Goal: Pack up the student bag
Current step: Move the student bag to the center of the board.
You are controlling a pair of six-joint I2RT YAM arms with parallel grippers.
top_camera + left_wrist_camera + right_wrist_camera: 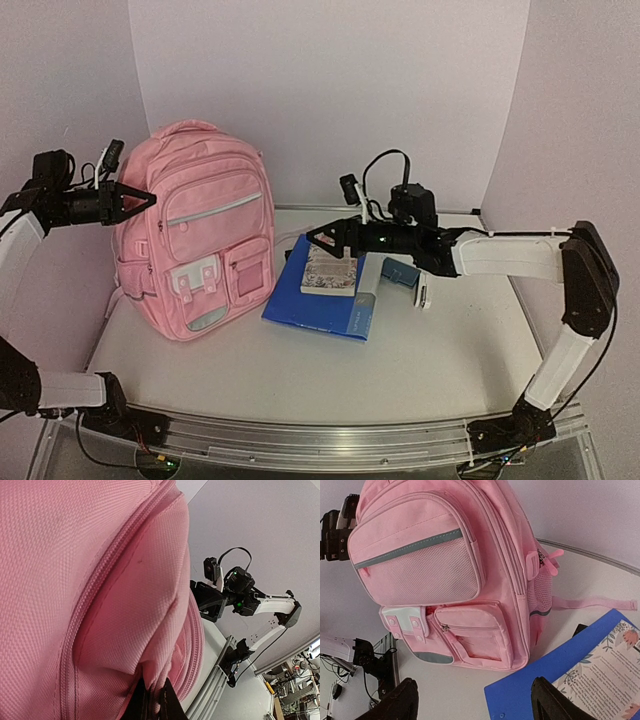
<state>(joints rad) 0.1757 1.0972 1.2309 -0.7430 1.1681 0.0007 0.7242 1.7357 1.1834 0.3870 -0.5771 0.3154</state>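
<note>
1. my left gripper (148,198) sits at the upper left side of the student bag (200,235). it is closed tight, and in the left wrist view its fingers (171,707) pinch a fold of the pink fabric beside a zip seam.
2. my right gripper (318,238) hangs low over the patterned book (330,272), jaws spread wide with nothing held. in the right wrist view my two dark fingertips (400,702) frame only bare table (440,340) and a corner of the blue folder (320,312).
3. the student bag stands upright on the left part of the table, its front pockets and white buckle patch turned toward my bases.
4. the patterned book lies flat on top of the blue folder, and the folder lies flat on the table just right of the bag. i cannot tell whether the folder's edge touches the bag.
5. a pink strap (592,602) trails from the bag's side across the table, ending near the folder's far corner.
</note>
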